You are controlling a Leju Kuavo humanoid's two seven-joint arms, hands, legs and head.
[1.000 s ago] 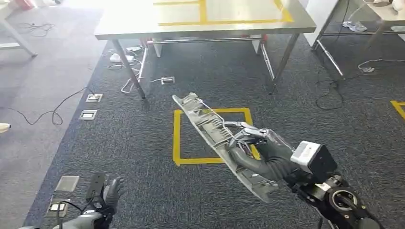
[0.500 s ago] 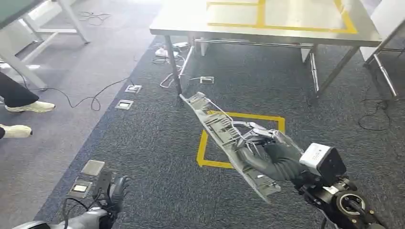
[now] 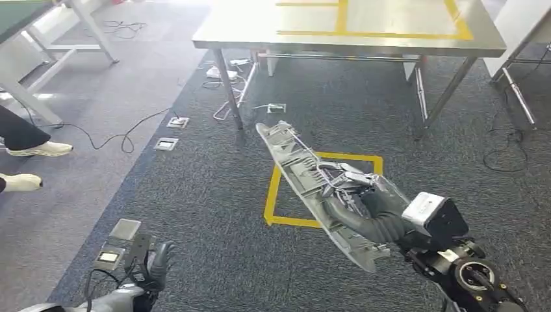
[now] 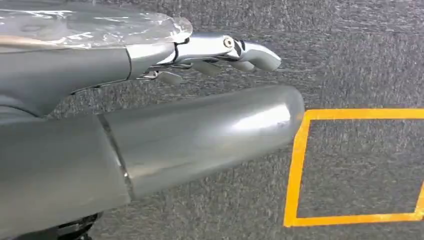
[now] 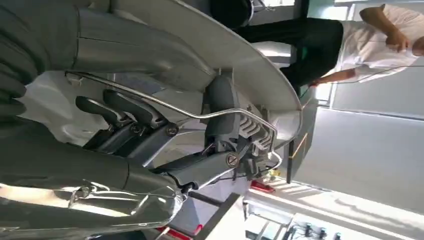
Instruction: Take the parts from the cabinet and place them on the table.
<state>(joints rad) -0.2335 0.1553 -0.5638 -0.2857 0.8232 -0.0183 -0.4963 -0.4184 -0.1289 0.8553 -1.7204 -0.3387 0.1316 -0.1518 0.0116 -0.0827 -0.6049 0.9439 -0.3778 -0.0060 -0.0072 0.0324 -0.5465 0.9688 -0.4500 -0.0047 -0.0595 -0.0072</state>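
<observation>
Scene: A humanoid robot stands on dark grey carpet, facing a stainless-steel desk [image 3: 351, 40] marked with yellow tape, some way ahead.

Part: A long, narrow grey moulded-plastic panel [image 3: 305, 179], ribbed on its open face and strung with thin wire, hangs in the air over a yellow taped square on the floor [image 3: 323, 188], well short of the desk.

Handling: The panel looks light and stiff, though a piece this long would likely swing or flex at its free ends. Its ribs and clips appear breakable and its wire could snag. The sound place to hold it is near the middle, where the ribbing gives the fingers purchase.

Right robot hand: The right robot hand [image 3: 364, 208] clasps the panel a little below its midpoint, dark fingers wrapped over the ribbed face; in the right wrist view the fingers [image 5: 125, 112] press against the plastic beside a bent wire.

Left robot hand: The left robot hand [image 3: 153, 263] hangs low over the carpet, carrying nothing. Its fingertips [image 4: 250, 52] curl inwards at the ends, and how tightly it is closed cannot be told.

Bystanders: A person's pale shoes [image 3: 29, 162] rest at the carpet's edge, and the right wrist view shows a person in a white shirt [image 5: 370, 37].

Task status: Judging by the gap, the panel has yet to reach the desk.
</observation>
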